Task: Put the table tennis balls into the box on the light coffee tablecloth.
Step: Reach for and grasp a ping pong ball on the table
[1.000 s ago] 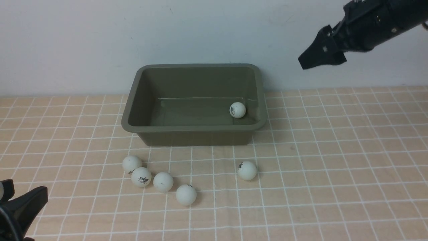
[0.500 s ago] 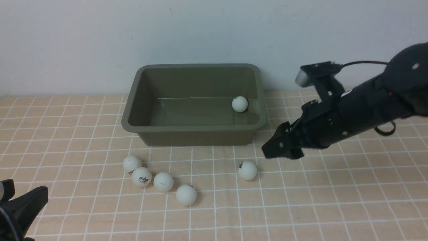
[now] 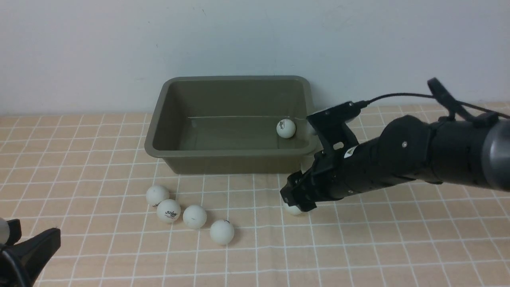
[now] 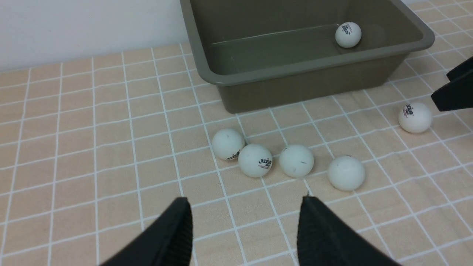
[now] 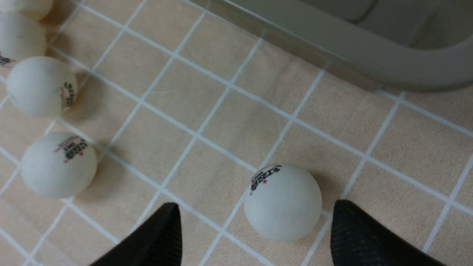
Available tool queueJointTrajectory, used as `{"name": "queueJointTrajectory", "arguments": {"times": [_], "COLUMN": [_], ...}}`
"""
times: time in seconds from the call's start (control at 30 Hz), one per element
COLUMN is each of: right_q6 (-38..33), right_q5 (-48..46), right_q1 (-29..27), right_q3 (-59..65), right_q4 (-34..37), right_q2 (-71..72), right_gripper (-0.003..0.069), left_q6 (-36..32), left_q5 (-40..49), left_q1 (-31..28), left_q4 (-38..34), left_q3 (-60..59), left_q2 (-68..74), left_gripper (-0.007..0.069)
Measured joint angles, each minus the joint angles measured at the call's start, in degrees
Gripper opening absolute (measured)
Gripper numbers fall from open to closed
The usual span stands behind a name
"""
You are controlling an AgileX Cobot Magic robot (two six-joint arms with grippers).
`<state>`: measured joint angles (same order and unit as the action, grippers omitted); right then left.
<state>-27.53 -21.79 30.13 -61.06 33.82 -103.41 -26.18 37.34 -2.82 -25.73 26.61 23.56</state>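
Right gripper spread wide above one ball, still clear of the cloth.
Peach-tan white-grid tablecloth; smooth olive plastic box, rounded corners, just beyond the gripper, one ball inside; matte white logo ball below its fingers; four balls to its left.

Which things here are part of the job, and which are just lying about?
Job: olive-green box; ball inside it; lone ball at the open right tool; four balls in a row; checked tablecloth.
Lying about: nothing; only the white wall behind.
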Motion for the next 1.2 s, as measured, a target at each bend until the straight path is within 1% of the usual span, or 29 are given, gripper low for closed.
{"name": "queueJointTrajectory", "arguments": {"times": [0.2,0.33,0.6,0.73,0.97,1.03,1.13,1.2], "right_q6": [0.5,0.2,-0.6,-0.8,-3.0,-3.2,-3.2,-3.3], "right_q5": [2.1,3.3,6.6,6.8,7.8,8.3,10.0,10.9], "right_q1": [0.0,0.0,0.0,0.1,2.3,2.8,2.9,2.9], "right_q3": [0.0,0.0,0.0,0.0,0.0,0.0,0.0,0.0], "right_q4": [-0.5,1.3,2.3,3.3,4.0,4.0,4.2,3.7], "right_q2": [-3.0,-4.4,-5.2,-6.4,-8.4,-9.0,-9.4,-9.3], "right_gripper": [0.0488,0.0488,0.0484,0.0484,0.0479,0.0454,0.0359,0.0363], "left_q6": [0.0,0.0,0.0,0.0,0.0,0.0,0.0,0.0], "left_q5": [0.1,0.1,0.1,0.1,0.1,0.1,0.2,0.2], "left_q1": [0.0,0.0,0.0,0.0,0.0,0.0,0.0,0.0], "left_q4": [0.0,0.0,0.0,0.0,0.0,0.0,0.0,0.0], "left_q3": [0.0,0.0,0.0,0.0,0.0,0.0,0.0,0.0], "left_q2": [0.0,0.0,0.0,0.0,0.0,0.0,0.0,0.0], "left_gripper": [0.0318,0.0318,0.0318,0.0318,0.0318,0.0318,0.0318,0.0318]}}
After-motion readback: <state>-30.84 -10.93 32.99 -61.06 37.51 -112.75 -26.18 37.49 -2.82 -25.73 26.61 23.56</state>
